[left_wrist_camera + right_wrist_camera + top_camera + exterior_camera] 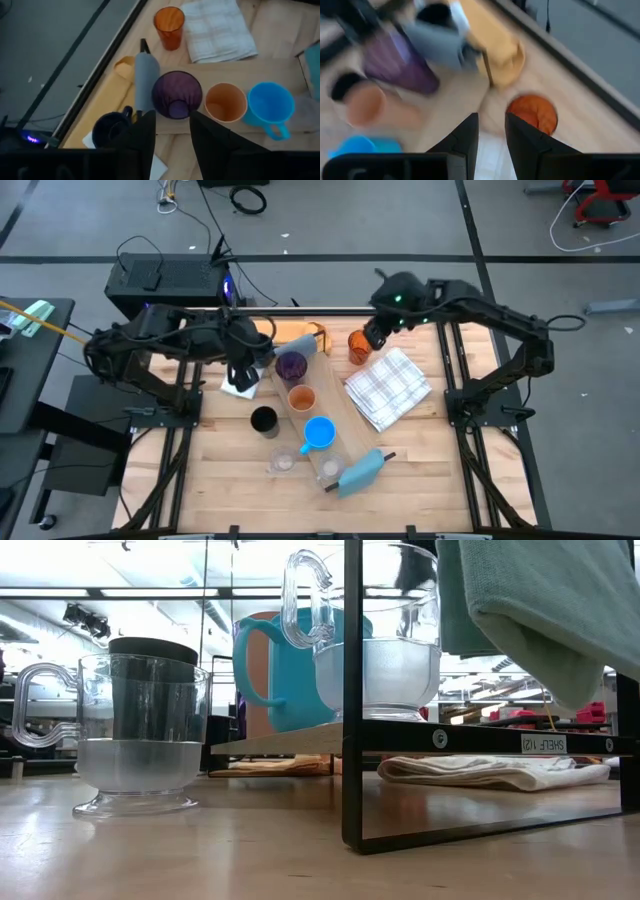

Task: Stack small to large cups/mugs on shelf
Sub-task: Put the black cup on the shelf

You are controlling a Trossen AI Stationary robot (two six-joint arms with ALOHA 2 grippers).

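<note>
The high view looks straight down; the low view sits level, close behind a clear glass (135, 735); both wrist views share the purple tumbler (177, 94).

Two orange cups (301, 398) (359, 345), two clear glasses (283, 464) (330, 471), one purple tumbler (291, 366), one blue mug (319, 433), one black cup (264, 420), one dark navy mug.

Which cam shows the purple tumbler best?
Left wrist view: the purple tumbler sits centered, open mouth up, just beyond the left gripper and next to an orange cup on the shelf. High view shows it small; right wrist view blurs it; low view doesn't show it.
</note>
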